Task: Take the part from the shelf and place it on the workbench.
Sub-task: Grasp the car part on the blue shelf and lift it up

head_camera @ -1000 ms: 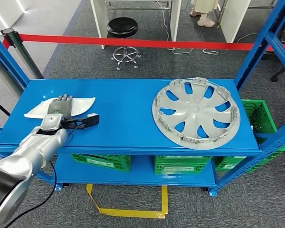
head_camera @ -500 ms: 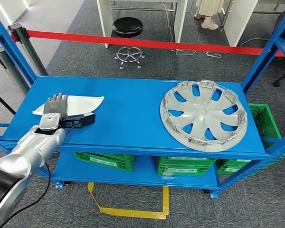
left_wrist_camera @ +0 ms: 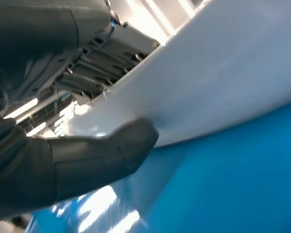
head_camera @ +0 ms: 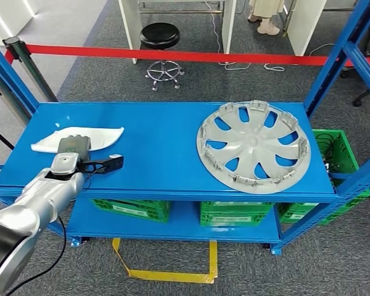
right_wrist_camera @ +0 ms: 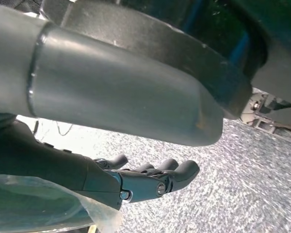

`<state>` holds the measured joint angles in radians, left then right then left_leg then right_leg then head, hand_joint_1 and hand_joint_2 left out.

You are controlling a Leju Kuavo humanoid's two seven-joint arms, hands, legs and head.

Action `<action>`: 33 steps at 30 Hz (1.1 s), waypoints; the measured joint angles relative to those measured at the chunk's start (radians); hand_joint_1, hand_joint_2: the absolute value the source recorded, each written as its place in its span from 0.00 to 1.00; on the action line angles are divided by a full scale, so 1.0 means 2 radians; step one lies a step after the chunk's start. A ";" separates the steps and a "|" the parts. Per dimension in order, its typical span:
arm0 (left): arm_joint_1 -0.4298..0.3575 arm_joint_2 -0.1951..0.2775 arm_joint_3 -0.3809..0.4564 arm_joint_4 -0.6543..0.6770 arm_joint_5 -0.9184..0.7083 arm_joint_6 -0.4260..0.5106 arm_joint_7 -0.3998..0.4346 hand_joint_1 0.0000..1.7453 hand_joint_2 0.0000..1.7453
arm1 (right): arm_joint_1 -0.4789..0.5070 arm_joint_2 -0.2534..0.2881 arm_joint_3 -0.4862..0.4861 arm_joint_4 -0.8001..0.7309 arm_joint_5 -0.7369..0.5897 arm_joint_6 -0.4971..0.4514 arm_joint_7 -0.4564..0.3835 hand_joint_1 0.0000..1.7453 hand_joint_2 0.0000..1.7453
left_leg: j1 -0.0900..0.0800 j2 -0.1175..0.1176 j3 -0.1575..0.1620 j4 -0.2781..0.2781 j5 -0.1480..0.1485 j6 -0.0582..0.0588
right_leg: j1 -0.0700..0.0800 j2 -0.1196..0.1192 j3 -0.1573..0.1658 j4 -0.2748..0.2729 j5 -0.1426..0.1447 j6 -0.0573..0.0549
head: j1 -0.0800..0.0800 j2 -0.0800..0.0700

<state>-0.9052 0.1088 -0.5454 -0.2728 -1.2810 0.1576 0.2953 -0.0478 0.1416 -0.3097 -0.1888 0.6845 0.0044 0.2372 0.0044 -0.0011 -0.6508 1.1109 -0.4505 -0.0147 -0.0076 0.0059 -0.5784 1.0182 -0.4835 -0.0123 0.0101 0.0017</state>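
Observation:
A white curved part lies at the left end of the blue shelf top. My left hand rests on its near half with the fingers bent down over it. The wrist camera's black mount reaches out to the right along the shelf. In the left wrist view the thumb touches the edge of the white part, with the darker fingers over its top. My right hand hangs over grey carpet, fingers apart and holding nothing.
A large silver wheel cover lies on the right half of the shelf. Green crates stand on the lower shelf. Blue uprights frame the shelf. Behind are a red barrier tape and a black stool.
My left hand's fingers lay flat on the white part and have curled down over it. The camera swayed; the wheel cover has not moved on the shelf.

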 joint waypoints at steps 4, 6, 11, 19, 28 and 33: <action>-0.004 0.002 0.000 0.000 -0.004 0.008 -0.001 1.00 1.00 | -0.001 0.000 -0.003 0.000 0.000 0.001 0.000 0.00 0.00 | -0.003 0.000 0.019 -0.046 0.006 0.006 | 0.001 0.001 -0.003 0.000 -0.001 0.009 | 0.000 0.000; -0.006 0.003 0.000 0.000 -0.005 0.009 -0.001 1.00 1.00 | 0.000 0.000 -0.003 0.000 0.001 0.001 0.000 0.00 0.00 | -0.001 0.000 0.021 -0.050 0.008 0.011 | 0.001 0.001 -0.008 0.008 -0.009 0.014 | 0.002 0.000; -0.005 0.002 0.000 0.000 -0.013 0.010 -0.001 1.00 1.00 | 0.000 0.000 -0.006 0.000 0.001 0.001 0.000 0.00 0.00 | 0.001 0.002 0.022 -0.053 0.010 0.017 | -0.002 0.000 -0.071 0.137 -0.064 0.023 | 0.005 0.000; 0.000 0.006 0.001 -0.001 -0.023 0.066 -0.054 1.00 1.00 | 0.000 0.000 -0.008 0.000 0.007 -0.001 -0.002 0.00 0.00 | 0.000 0.000 0.019 -0.045 0.008 0.003 | -0.003 -0.001 -0.006 0.003 -0.001 0.015 | 0.004 0.000; 0.102 -0.042 0.184 -0.130 0.140 0.268 -0.441 1.00 1.00 | 0.000 0.000 -0.017 0.000 0.020 -0.006 -0.007 0.00 0.00 | 0.003 0.000 -0.034 0.079 -0.043 -0.007 | -0.005 0.003 -0.003 0.002 0.001 0.001 | 0.001 0.000; 0.158 -0.084 0.226 -0.263 0.251 0.271 -0.472 1.00 1.00 | 0.001 0.003 -0.027 0.000 0.023 -0.011 -0.010 0.00 0.00 | 0.001 -0.001 0.020 -0.037 0.000 0.000 | -0.002 0.007 -0.004 0.003 -0.002 0.010 | 0.001 0.000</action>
<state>-0.5889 -0.0595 -0.0930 -0.7992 -0.7787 0.6986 -0.6492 -0.0465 0.1482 -0.3629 -0.1888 0.7302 -0.0174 0.2180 0.0057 -0.0025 -0.6111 1.0369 -0.4514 -0.0140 -0.0122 0.0192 -0.5865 1.0241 -0.4883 0.0069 0.0115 0.0015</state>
